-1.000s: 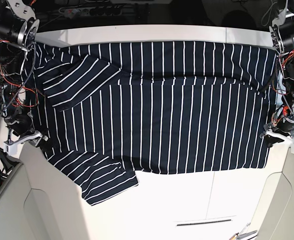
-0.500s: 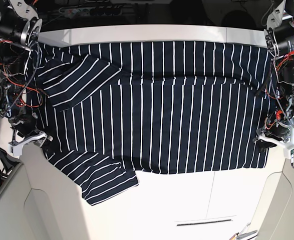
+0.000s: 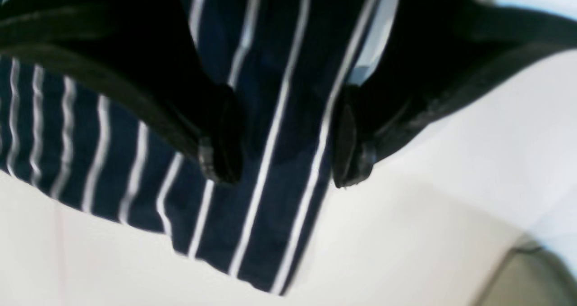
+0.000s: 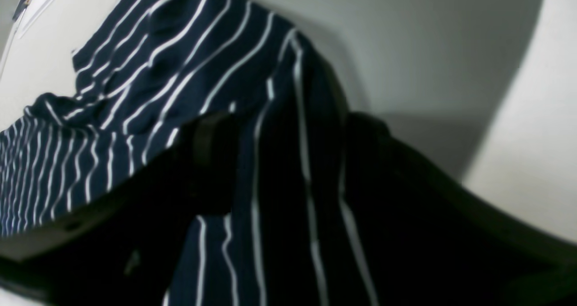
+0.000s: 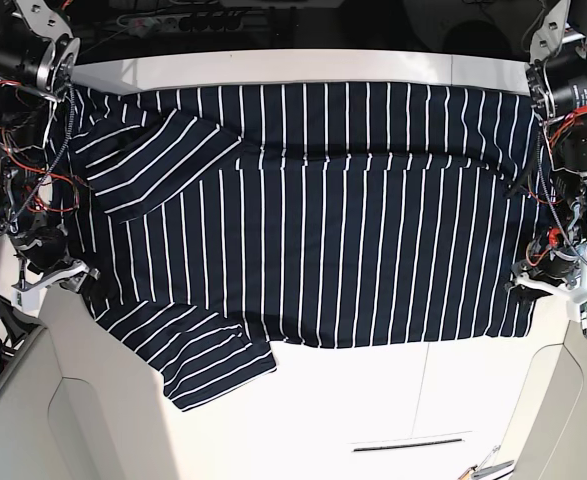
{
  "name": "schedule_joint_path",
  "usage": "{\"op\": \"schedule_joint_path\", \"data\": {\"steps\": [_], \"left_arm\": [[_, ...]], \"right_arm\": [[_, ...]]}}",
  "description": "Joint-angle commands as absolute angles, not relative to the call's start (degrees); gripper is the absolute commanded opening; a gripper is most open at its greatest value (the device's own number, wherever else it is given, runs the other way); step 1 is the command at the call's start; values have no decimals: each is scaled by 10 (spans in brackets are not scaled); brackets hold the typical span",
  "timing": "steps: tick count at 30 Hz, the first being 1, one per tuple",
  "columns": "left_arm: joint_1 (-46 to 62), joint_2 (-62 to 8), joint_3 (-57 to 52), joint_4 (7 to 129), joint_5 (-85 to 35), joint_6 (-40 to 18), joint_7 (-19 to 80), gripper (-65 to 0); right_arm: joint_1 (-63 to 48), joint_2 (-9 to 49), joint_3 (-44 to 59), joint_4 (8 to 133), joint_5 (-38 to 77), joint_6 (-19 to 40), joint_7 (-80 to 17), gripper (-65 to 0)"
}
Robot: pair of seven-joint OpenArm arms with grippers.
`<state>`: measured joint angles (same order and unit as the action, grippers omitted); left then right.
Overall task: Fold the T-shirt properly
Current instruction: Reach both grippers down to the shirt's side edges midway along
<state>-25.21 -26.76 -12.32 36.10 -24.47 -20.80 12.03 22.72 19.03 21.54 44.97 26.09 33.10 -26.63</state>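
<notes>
Striped T-shirt (image 5: 313, 230) lies between both open pincers.

The base camera looked straight down from overhead, taking in the whole T-shirt (image 5: 313, 220) on the table (image 5: 373, 400). Each wrist camera sat close behind its fingers, sharing only the shirt's edges: frame left in both.

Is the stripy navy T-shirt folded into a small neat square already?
No, the navy white-striped cloth T-shirt lies spread wide across the white table, one sleeve sticking out.
</notes>
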Motion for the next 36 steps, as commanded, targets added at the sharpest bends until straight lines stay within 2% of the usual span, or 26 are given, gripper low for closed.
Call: {"op": "schedule_joint_path", "data": {"steps": [1,9,15,26,36], "left_arm": [[-264,-276,-123,366,-244,-201,117,-288],[-278,-276,-123,366,-233,-186,118,-288],[-279,-276,-123,366,-233,-150,118,-288],[-280,-269,-123,366,-272,-218,154,-288],[-283,-257,-123,366,-271,-221,157,-289]], "right_arm": [[242,200,216,457,269,337,-257,-279],[242,200,216,457,267,337,-257,-279],[241,200,216,457,267,337,-257,-279],[241,198,216,457,268,339,-259,-279],[241,190,155,457,274,343,-259,-279]]}}
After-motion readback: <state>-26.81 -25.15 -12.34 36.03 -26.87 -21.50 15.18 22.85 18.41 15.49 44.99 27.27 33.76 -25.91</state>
